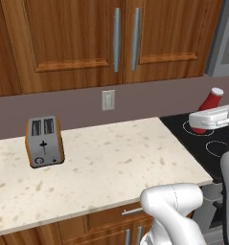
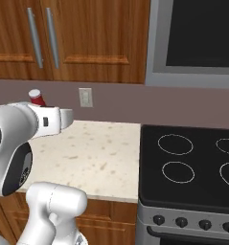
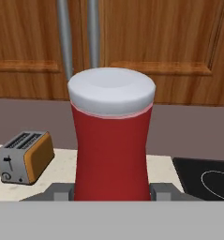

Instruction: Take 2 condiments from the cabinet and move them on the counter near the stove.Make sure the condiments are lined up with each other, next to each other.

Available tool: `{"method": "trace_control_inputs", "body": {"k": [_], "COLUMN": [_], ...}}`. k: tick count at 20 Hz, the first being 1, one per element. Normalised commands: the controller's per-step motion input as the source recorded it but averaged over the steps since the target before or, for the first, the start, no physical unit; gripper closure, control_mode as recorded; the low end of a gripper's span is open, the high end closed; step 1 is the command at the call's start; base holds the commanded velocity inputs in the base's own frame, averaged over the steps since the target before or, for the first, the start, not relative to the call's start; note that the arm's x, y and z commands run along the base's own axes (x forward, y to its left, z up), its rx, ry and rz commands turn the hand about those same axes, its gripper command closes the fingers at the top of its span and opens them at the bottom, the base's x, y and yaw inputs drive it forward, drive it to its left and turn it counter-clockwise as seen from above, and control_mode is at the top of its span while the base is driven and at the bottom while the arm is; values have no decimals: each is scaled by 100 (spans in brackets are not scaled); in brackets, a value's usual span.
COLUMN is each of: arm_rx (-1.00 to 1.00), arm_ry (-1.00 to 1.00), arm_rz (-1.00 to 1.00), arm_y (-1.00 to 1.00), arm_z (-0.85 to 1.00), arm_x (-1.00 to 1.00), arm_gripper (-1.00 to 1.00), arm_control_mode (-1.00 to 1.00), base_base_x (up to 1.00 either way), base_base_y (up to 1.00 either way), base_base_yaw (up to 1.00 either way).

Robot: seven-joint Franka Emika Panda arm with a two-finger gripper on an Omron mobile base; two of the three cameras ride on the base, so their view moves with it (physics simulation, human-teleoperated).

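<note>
A red condiment bottle (image 3: 111, 145) with a pale cap stands upright between my fingers (image 3: 162, 192) in the hand view, and my gripper (image 3: 111, 193) is shut on its lower body. In the left base view the bottle (image 1: 210, 101) leans, held in the air by the gripper (image 1: 200, 125) over the back left of the stove (image 1: 219, 146), near its seam with the counter (image 1: 111, 158). From the right base view just its cap and neck (image 2: 37, 97) rise behind the white hand, above the counter (image 2: 97, 153) left of the black cooktop (image 2: 192, 162). The cabinet doors (image 1: 77, 43) above are closed.
A steel and orange toaster (image 1: 44, 141) stands at the counter's back left, also the toaster (image 3: 24, 157) in the hand view. A wall outlet (image 1: 108, 99) sits on the backsplash. A steel microwave (image 2: 197, 38) hangs over the stove. Bare counter lies between toaster and stove.
</note>
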Motion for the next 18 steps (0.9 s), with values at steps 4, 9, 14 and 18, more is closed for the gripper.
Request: {"method": "trace_control_inputs", "body": {"k": [4, 9, 14, 18], "arm_rx": [0, 0, 0, 0], "arm_ry": [0, 7, 13, 1], "arm_rz": [0, 0, 2, 6], "arm_y": [0, -9, -19, -19], "arm_z": [0, -25, -35, -40], "arm_x": [0, 4, 25, 29], "arm_gripper": [100, 100, 100, 100], "arm_control_mode": [100, -100, -100, -100], "base_base_x": [0, 0, 0, 0], "base_base_y": [0, 0, 0, 0], "base_base_yaw": [0, 0, 0, 0]}}
